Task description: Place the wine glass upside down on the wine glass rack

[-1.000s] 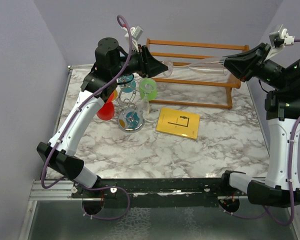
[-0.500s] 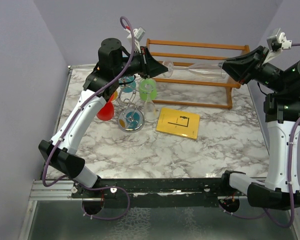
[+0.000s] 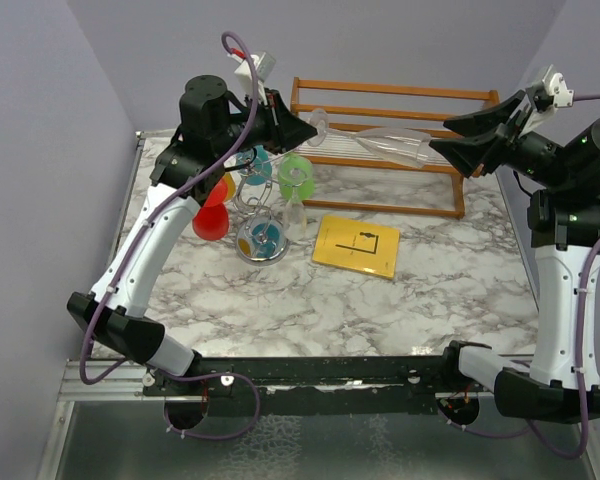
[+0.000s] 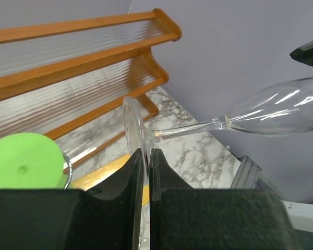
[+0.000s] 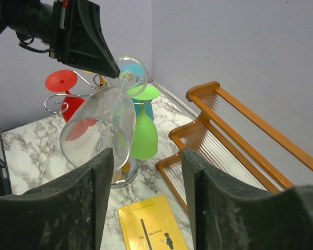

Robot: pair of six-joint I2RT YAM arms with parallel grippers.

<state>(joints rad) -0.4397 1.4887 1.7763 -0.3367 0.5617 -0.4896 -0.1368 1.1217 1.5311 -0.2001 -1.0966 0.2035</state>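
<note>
A clear wine glass [image 3: 390, 142] hangs sideways in the air in front of the wooden shelf. My left gripper [image 3: 310, 127] is shut on its round foot [image 4: 132, 122], with the stem and bowl [image 4: 281, 110] pointing away to the right. My right gripper [image 3: 443, 137] is open at the bowl's mouth; the bowl [image 5: 96, 127] lies beside its left finger [image 5: 101, 177], not clamped. The wine glass rack [image 3: 261, 212], a silver wire stand on a round shiny base, stands below the left gripper with red, green, blue and orange glasses hanging on it. Its wire arms [image 5: 56, 99] show in the right wrist view.
An orange-brown wooden slatted shelf [image 3: 420, 165] stands at the back of the marble table. A yellow book [image 3: 356, 246] lies flat right of the rack. A green upside-down glass [image 5: 144, 130] hangs on the rack's back right side. Purple walls close in on both sides.
My right gripper has opened and let go of the bowl. My left gripper has moved a little left with the glass foot, and the glass now slopes down to the right.
</note>
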